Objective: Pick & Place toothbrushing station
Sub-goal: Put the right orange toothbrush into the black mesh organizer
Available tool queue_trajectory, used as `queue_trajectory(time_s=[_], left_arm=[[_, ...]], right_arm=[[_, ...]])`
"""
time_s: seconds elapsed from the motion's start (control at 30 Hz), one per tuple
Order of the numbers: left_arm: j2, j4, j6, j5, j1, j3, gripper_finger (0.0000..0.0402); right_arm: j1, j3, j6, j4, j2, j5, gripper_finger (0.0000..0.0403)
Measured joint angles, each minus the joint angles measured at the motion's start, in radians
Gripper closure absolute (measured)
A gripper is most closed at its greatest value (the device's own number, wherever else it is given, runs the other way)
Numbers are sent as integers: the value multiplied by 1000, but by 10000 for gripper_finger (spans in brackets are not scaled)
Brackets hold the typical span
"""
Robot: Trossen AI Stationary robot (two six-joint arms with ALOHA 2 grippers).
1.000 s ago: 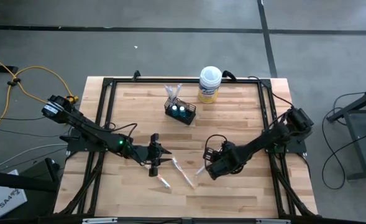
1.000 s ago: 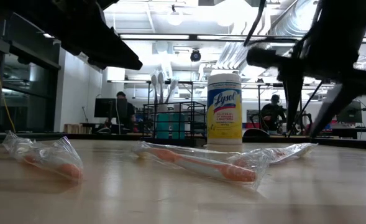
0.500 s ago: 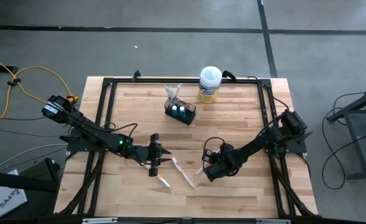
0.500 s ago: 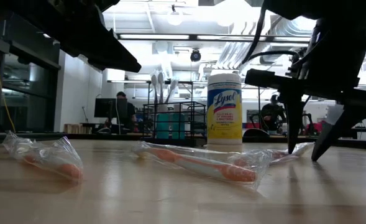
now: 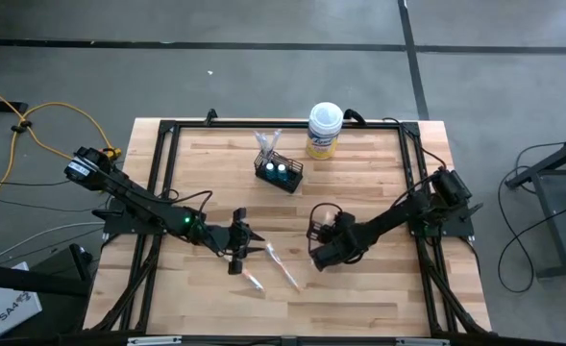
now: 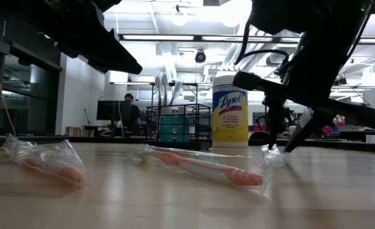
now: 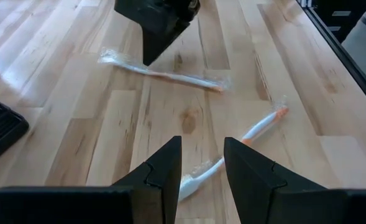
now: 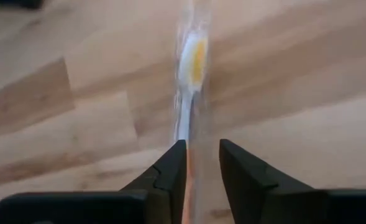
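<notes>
**Right gripper closes in over a wrapped toothbrush**

Since 1.0 s ago the right gripper point(image 5: 314, 258) has shifted toward the table's middle and dropped low, so that in the low view its dark fingers point(image 6: 275, 127) now reach down to the wood instead of hanging above it. Between those 2 fingers, in the right wrist view, lies a slim pale toothbrush with a yellow-orange head in clear plastic wrap point(image 8: 189, 81), its handle running into the narrow gap while the head lies just ahead of the tips. The fingers stand slightly parted on either side of the handle; whether they press on it I cannot tell.

The left gripper point(image 5: 233, 258) has not moved. Its 2 fingers point(image 7: 161, 171) are parted, and a second clear-wrapped toothbrush with an orange tip point(image 7: 251, 132) lies on the wooden table point(image 5: 369, 183), one end passing under the gap between them, the orange end out ahead and to one side. A third wrapped toothbrush point(image 7: 164, 73) lies below the left gripper.

The small black wire-mesh basket point(image 5: 279, 174) stands well beyond both grippers' fingertips, holding 2 white-topped teal bottles and upright pale toothbrushes point(image 5: 266, 144). Just beside it is a white-lidded, yellow-labelled canister point(image 5: 324, 130).
</notes>
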Motion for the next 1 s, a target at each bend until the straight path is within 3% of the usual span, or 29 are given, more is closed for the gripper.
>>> queue_trajectory(time_s=[0.2, 1.0], left_arm=[[0, 0, 0, 0, 0, 0, 286], [0, -30, 0, 2, 0, 0, 286]], right_arm=[[-17, 0, -62, 41, 0, -4, 332], [-133, 1, -265, 118, -2, -63, 334]])
